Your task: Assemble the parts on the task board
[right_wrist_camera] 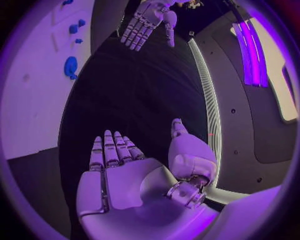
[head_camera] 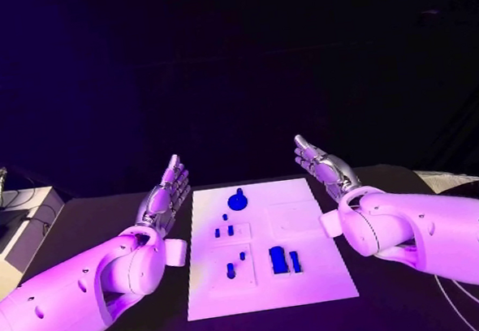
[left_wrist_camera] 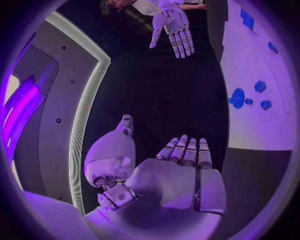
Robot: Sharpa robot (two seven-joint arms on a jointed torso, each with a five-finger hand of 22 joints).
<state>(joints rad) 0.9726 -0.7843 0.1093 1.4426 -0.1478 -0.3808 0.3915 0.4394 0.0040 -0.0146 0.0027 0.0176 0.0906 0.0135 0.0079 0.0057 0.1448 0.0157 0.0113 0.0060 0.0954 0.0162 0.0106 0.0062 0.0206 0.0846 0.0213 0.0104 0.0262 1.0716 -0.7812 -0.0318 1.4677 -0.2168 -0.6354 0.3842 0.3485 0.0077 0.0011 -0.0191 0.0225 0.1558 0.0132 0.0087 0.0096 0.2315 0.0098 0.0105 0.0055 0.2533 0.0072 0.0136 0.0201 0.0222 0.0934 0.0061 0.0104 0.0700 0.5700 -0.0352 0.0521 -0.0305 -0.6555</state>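
Black table (head_camera: 105, 223) holds unmarked task board (head_camera: 313, 287); both hands flat

Right hand (right_wrist_camera: 119, 170) flat and empty beside the task board (right_wrist_camera: 31, 100); left hand (right_wrist_camera: 147, 22) opposite.

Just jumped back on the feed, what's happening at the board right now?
Nothing is being handled at the moment. The left hand and right hand are both open with fingers straight, held one at each side of the far end of the task board, touching neither it nor the parts. The blue parts sit on the board: a round one near the far edge, several small pieces in the middle, and a taller block nearer the robot.
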